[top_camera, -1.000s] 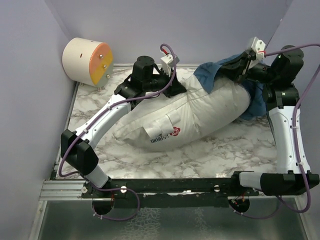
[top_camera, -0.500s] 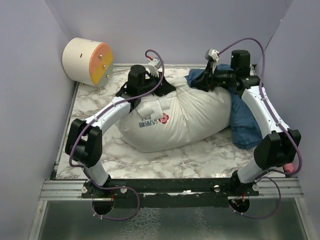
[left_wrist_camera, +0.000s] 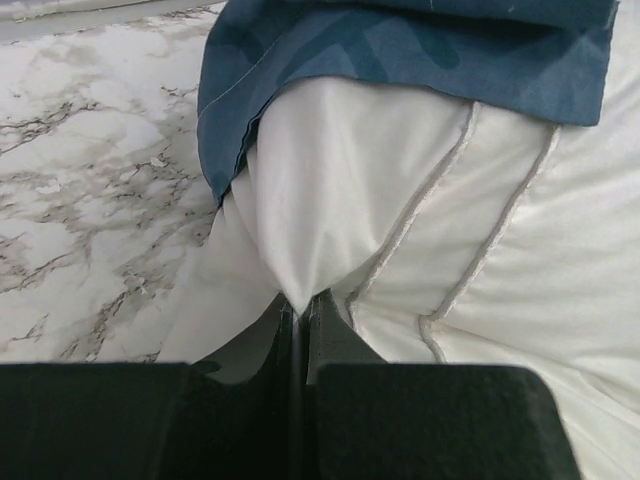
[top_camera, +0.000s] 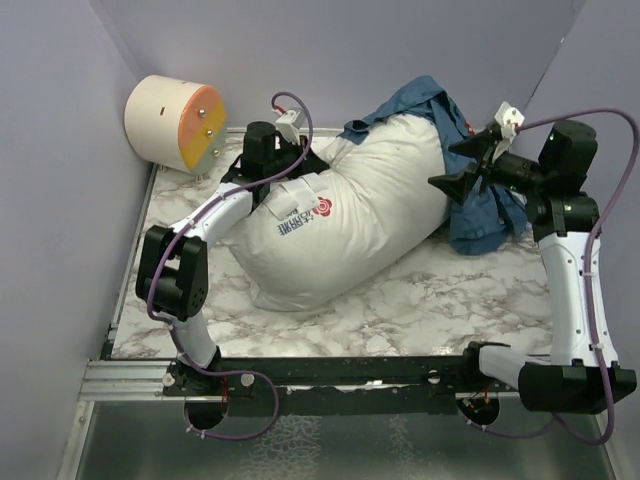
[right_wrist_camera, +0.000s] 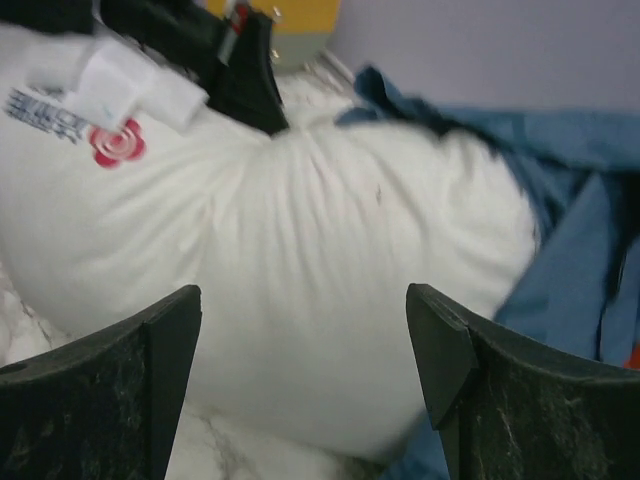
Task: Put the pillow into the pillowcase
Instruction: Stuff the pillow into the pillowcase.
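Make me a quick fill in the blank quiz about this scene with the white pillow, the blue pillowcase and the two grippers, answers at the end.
1. The left gripper is shut on a fold of the plump white stuffed ____.
2. The right gripper holds nothing; it is ____.
3. The blue printed fabric pillowcase covers only the pillow's ____ end.
4. The cream cylinder sits in the table's far ____ corner.

Missing words: pillow; open; far; left

Even, soft overhead light with faint shadows; the right wrist view is motion-blurred, the others sharp.
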### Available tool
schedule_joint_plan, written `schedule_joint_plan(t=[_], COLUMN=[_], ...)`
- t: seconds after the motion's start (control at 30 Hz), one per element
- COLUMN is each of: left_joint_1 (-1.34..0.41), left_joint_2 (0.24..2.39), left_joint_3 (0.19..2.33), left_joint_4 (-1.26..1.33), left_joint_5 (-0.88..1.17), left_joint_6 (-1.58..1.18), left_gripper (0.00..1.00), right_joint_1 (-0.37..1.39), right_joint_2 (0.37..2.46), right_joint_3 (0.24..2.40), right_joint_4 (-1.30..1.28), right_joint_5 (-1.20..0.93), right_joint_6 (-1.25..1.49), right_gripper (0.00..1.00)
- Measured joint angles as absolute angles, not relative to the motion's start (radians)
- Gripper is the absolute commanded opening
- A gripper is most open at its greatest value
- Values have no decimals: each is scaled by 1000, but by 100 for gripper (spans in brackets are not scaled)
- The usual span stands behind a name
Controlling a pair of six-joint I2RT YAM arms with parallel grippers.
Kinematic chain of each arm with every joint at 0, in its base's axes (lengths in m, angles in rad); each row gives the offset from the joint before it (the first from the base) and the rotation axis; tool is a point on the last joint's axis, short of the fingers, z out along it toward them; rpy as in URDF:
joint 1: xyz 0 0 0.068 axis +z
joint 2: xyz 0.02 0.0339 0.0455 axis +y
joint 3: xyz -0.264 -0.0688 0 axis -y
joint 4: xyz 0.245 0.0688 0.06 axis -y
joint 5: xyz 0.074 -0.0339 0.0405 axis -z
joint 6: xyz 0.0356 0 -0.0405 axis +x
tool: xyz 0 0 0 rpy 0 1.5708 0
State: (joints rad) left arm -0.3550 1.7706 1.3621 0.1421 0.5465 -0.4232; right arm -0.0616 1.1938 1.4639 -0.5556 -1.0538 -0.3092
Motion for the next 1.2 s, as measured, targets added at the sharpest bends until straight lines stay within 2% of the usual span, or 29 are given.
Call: schedule_joint_plan(t=[0.23,0.47,0.5,0.57,0.67,0.7,0.77,1.03,1.1,1.2], left_joint_1=[-355,-356,-356,-356,-355,-355,-355,-356,-356,-356], left_joint_2=[1769,1755,1753,1743,1719,1713,1700,1635,1619,1598], left_joint_3=[1386,1385,1384,1370,1339,1331,1314,1252,1237,1214], left_joint_4=[68,52,51,54,62,64,69,70,70,76], left_joint_5=[545,557,558,559,560,561,561,560,560,560], left_joint_6=[-342,-324,-322,-318,-312,-311,-308,-276,-264,-248], left_gripper=[0,0,0,0,0,0,0,0,0,0], right_joint_1=[-109,-123,-123,-124,-128,-129,-132,-134,-139,-147], right_joint_2=[1174,1306,1325,1345,1359,1366,1379,1404,1444,1525], right_joint_3=[1151,1118,1124,1129,1139,1150,1179,1312,1388,1504], right_joint_4=[-492,-438,-427,-407,-393,-390,-388,-372,-348,-289], right_joint_5=[-706,-509,-482,-440,-393,-378,-358,-260,-196,-86], right_joint_6=[-366,-416,-426,-443,-472,-481,-501,-518,-526,-544], right_gripper=[84,82,79,65,23,12,1,1,4,40])
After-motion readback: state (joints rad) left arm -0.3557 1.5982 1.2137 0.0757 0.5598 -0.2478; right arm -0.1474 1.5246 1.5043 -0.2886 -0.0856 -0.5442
